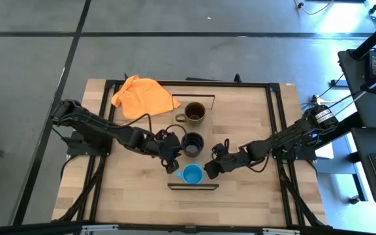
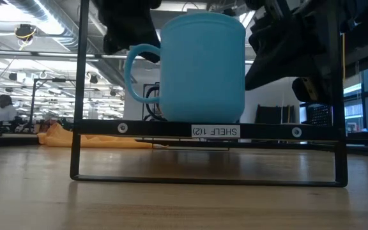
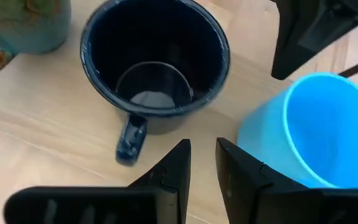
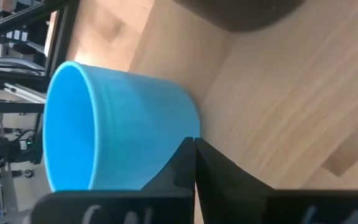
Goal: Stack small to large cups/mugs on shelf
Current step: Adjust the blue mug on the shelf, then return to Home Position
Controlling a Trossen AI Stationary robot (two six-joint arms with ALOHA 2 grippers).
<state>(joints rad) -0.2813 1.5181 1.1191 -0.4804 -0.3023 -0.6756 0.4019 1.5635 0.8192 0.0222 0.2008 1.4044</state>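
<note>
Three mugs stand in a row on the shelf (image 1: 193, 186), upright on their bases: brown-olive (image 1: 194, 113) at the far end, glossy black (image 1: 192, 143) in the middle, blue (image 1: 192, 173) at the near end. The blue mug's handle (image 2: 135, 70) points to the table's left. My left gripper (image 1: 173, 161) hovers between the black mug's handle (image 3: 131, 140) and the blue mug (image 3: 309, 130), fingers a narrow gap apart with nothing between them. My right gripper (image 1: 209, 168) is shut, on the blue mug's right side. My right gripper's shut fingertips (image 4: 194, 149) stand level at the blue mug's outer wall (image 4: 188, 124), about halfway up, coming from the table's right. I cannot tell whether they touch the wall. The mug stands upright on the shelf.
An orange cloth (image 1: 142, 96) lies crumpled at the table's far left, beside the shelf's far end. Dark frame bars (image 1: 276, 130) run along the table's left and right sides. Bare tabletop (image 1: 129, 189) lies near and left of the shelf.
</note>
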